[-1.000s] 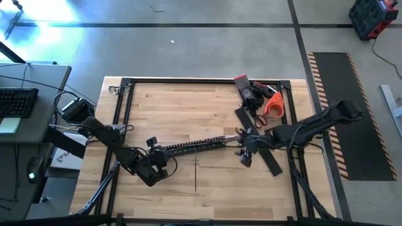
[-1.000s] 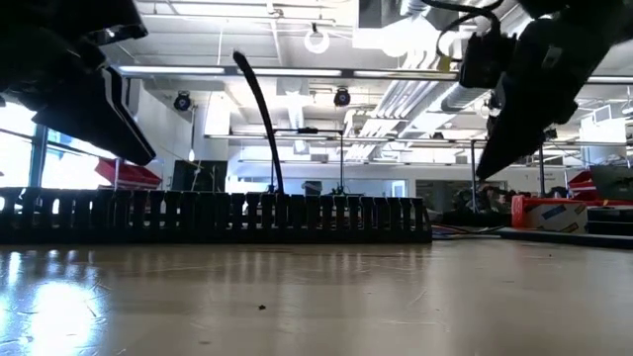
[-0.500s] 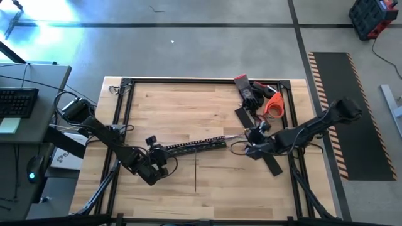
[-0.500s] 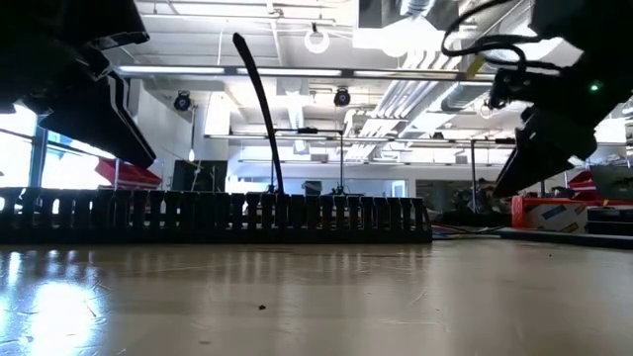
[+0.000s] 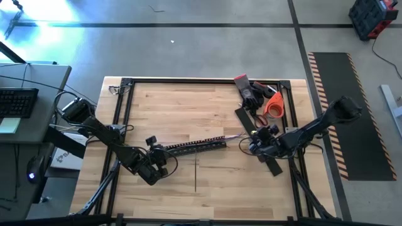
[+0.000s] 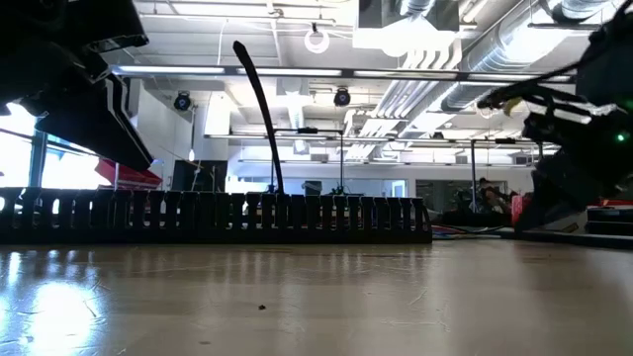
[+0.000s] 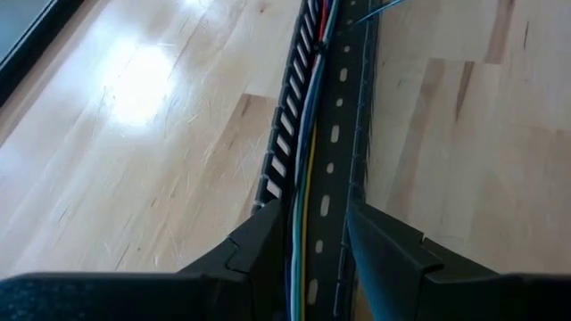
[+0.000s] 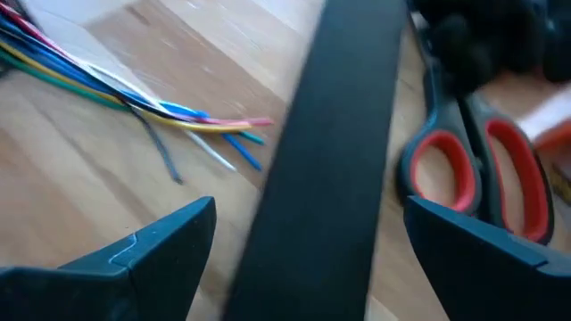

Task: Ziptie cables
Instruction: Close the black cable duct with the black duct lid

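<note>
One duct, one cables bundle, two pincers.
Left pincer (image 7: 317,245) hovers over the duct (image 5: 195,146); right pincer (image 8: 303,259) gapes at 3 o'clock beyond cables (image 8: 134,94).

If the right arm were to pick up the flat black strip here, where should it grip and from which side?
Probably from straight above, across the strip's narrow width, near mid-length. It lies flat on the table, so only its long edges offer a hold. The right pincer hangs open over it, fingers either side. The scissors lie close along one edge and the cables end near the other.
</note>
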You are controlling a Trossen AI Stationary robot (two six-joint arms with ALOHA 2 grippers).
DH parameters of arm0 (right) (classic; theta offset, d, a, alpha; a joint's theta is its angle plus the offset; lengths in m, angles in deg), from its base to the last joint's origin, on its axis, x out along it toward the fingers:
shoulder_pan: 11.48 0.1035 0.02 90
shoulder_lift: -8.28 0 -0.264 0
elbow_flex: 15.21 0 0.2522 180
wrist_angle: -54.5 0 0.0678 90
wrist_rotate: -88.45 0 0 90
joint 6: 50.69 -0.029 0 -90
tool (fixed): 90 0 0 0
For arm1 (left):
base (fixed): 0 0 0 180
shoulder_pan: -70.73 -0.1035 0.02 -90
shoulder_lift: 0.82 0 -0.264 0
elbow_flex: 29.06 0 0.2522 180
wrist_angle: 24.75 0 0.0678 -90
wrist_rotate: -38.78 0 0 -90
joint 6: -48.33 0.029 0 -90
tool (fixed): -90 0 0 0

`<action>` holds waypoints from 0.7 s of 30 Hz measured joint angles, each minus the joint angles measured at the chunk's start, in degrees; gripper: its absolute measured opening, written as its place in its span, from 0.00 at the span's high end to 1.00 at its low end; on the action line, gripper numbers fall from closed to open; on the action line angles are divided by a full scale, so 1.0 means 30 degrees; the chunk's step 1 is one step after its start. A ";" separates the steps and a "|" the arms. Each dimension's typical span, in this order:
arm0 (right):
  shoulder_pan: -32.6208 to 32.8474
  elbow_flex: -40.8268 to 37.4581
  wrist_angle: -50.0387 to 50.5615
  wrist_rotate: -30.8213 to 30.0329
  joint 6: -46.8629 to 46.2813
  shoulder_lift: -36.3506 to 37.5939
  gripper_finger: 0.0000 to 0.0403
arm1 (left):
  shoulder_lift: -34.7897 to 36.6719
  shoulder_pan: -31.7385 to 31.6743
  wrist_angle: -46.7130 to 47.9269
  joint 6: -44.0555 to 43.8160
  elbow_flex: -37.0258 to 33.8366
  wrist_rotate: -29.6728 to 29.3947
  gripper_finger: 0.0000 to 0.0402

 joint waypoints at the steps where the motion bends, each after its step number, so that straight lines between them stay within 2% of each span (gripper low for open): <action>1: -0.0015 -0.0329 -0.0294 -0.0004 -0.0137 0.0000 0.13 | 0.0000 0.0000 -0.0004 -0.0003 0.0002 0.0000 0.71; 7: -0.0015 -0.2448 -0.3523 0.0472 -0.0575 0.0011 0.13 | 0.0000 0.0000 -0.0036 -0.0018 0.0005 0.0000 0.71; 10: 0.0027 -0.3566 -0.5321 0.0342 -0.0316 0.0050 0.17 | 0.0000 0.0000 -0.0093 -0.0028 -0.0002 0.0003 0.71; 14: 0.0012 -0.4021 -0.5796 0.0126 -0.0234 0.0058 0.28 | 0.0000 0.0000 -0.0093 -0.0259 0.0001 0.0038 0.71; 18: -0.0007 -0.4077 -0.5962 0.0067 -0.0076 0.0051 0.46 | 0.0000 0.0006 -0.0167 -0.0499 -0.0002 0.0512 0.71; 21: -0.0007 -0.4085 -0.6044 0.0066 -0.0093 0.0051 0.47 | -0.0007 0.0015 -0.0448 -0.0503 -0.0002 0.0602 0.71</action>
